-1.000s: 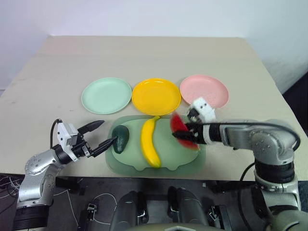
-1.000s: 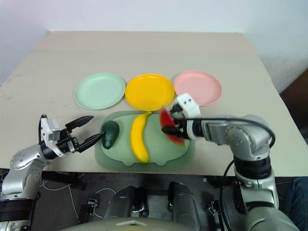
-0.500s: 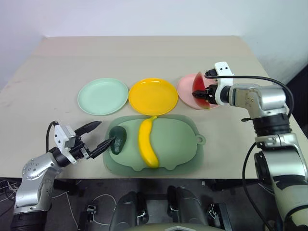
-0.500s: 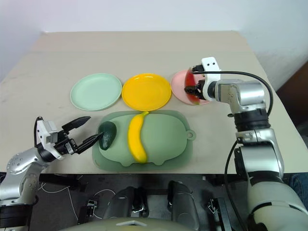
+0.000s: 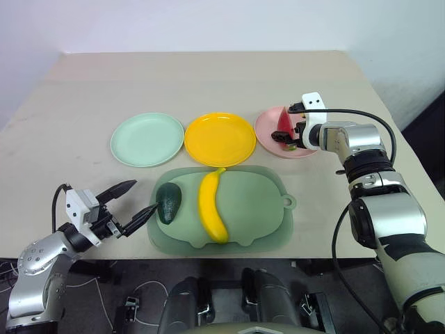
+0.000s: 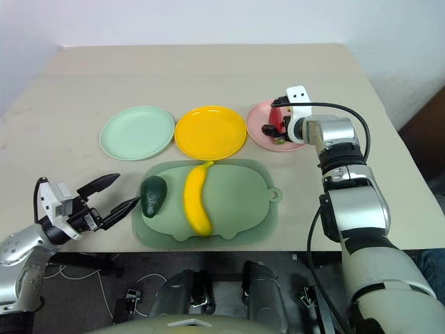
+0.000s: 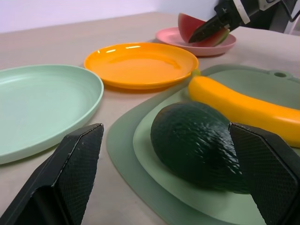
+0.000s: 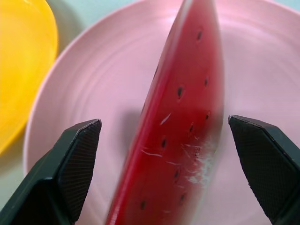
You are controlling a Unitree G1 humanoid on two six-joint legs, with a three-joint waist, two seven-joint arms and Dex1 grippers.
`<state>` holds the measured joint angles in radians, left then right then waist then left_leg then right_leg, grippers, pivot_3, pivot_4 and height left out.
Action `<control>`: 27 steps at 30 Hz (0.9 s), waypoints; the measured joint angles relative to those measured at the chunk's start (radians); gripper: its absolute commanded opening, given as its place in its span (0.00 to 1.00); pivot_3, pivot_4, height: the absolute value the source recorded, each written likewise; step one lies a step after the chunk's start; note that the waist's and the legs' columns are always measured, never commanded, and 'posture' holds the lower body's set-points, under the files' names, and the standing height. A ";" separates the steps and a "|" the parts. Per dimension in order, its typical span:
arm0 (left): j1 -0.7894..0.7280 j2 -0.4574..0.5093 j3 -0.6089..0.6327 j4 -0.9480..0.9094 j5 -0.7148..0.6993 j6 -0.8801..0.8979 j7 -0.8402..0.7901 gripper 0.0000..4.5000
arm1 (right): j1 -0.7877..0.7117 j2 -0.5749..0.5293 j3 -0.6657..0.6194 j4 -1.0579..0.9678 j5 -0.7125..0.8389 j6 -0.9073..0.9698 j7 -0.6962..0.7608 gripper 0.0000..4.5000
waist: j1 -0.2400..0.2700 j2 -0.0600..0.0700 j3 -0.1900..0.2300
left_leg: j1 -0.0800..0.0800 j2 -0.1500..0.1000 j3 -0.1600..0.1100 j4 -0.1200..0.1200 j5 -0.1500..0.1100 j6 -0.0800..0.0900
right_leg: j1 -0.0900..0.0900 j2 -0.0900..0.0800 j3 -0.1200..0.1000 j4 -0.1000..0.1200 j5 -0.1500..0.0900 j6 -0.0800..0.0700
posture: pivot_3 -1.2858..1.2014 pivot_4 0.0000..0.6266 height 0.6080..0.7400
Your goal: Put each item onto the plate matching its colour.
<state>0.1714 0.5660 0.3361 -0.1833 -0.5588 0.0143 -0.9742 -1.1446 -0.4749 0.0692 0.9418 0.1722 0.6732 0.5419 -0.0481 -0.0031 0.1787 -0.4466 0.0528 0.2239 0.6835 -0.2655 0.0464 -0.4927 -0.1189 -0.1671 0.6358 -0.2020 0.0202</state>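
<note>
The two head views look forward and down from above the near edge of the table (image 5: 208, 76), taking in all three plates, the tray (image 5: 250, 209) and both arms; they share almost the whole scene, the right eye's picture set slightly sideways of the left's. The left wrist view sits low, nearly level with the tabletop, looking between its own two fingers (image 7: 70, 173) across the avocado (image 7: 197, 145), just ahead of the fingertips, towards the yellow plate (image 7: 140, 63) and the pink plate (image 7: 197, 40) beyond; the right wrist view looks steeply down, very close, between its fingers (image 8: 77, 164) onto the watermelon wedge (image 8: 183, 126) and the same pink plate.
</note>
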 measured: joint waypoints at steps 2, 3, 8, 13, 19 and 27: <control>0.006 0.000 0.002 -0.018 -0.001 0.003 0.008 1.00 | 0.000 -0.015 -0.002 -0.020 -0.002 0.026 0.022 0.99 | 0.001 0.000 0.000 | 0.000 0.000 0.000 0.000 0.000 0.000 | 0.000 0.000 0.000 0.000 0.000 0.000 | 0.52 0.24 0.67; 0.009 0.001 0.003 -0.025 -0.004 0.006 0.015 1.00 | 0.000 -0.031 -0.004 -0.059 -0.001 0.054 0.039 0.99 | 0.002 0.001 0.001 | -0.001 0.000 0.000 0.000 0.000 0.000 | -0.001 0.000 0.000 0.000 0.000 0.000 | 0.52 0.24 0.67; 0.008 0.006 0.009 -0.034 -0.010 0.022 0.024 1.00 | 0.054 -0.117 -0.030 -0.376 0.030 0.216 0.095 0.99 | 0.003 0.001 0.000 | -0.001 0.000 -0.001 0.000 0.000 0.000 | -0.002 0.000 0.000 0.000 0.000 0.000 | 0.52 0.24 0.67; -0.023 0.011 0.007 -0.034 -0.012 0.035 0.032 1.00 | 0.239 -0.144 -0.044 -0.807 0.147 0.475 0.141 0.99 | 0.004 0.001 0.000 | -0.001 0.000 -0.001 0.000 0.000 0.000 | -0.001 -0.001 0.000 0.000 -0.001 -0.002 | 0.52 0.24 0.67; -0.053 0.011 -0.004 -0.030 -0.013 0.047 0.033 1.00 | 0.304 -0.098 -0.106 -1.175 0.343 0.824 0.147 0.99 | 0.005 0.000 0.000 | 0.000 0.000 -0.001 0.000 0.000 0.000 | -0.001 0.000 0.000 0.000 -0.001 -0.002 | 0.52 0.24 0.67; -0.084 0.010 -0.014 -0.001 -0.011 0.047 0.024 1.00 | 0.352 0.021 -0.143 -1.190 0.524 0.934 0.028 0.99 | 0.005 0.000 0.000 | 0.000 0.000 -0.001 0.000 0.000 0.000 | 0.000 0.000 0.000 -0.002 0.000 -0.002 | 0.52 0.24 0.67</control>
<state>0.0870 0.5763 0.3219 -0.1845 -0.5695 0.0610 -0.9506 -0.7929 -0.4539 -0.0740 -0.2485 0.6959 1.6077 0.5701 -0.0427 -0.0036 0.1784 -0.4468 0.0526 0.2229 0.6836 -0.2657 0.0464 -0.4923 -0.1191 -0.1670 0.6342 -0.2021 0.0177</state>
